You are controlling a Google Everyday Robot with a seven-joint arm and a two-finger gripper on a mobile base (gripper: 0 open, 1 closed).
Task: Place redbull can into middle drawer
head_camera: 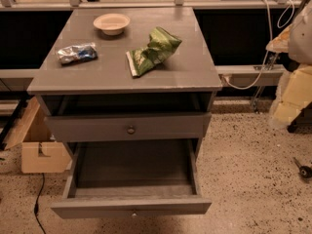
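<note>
**Can on cabinet top, middle drawer pulled out**

Nearest the cam: middle drawer (97, 207), pulled well out twd the viewer. Its long grey front sits at the btm of the view w/ a small pale knob at centre, and the grey inner floor is in plain view.

Just above/behind it is the upper drawer front (87, 128), grey w/ a dark round knob (130, 129), out only a little, w/ a dark gap over it under the cabinet top (195, 67).

To the L on the speckled floor (243, 169) is a cardboard box (44, 155), beside the cabinet, w/ a black cable (37, 204) trailing near it.

Gripper (295, 89): pale cream/white shape at the far R edge, well above the cabinet top, beside the cabinet and not over it. It's well apart from the can and the drawer. Grip state: open.

On the top, L side: redbull can (76, 52), silver w/ blue patches, lying on its side near the L edge and touching nothing else. R of it, near centre, lies the green-and-white snack bag (153, 50), crumpled and apart from the can.

Farther back is a shallow pale bowl (111, 23), upright, behind and between can and bag. Behind the cabinet a grey rail (243, 5) runs across.
</note>
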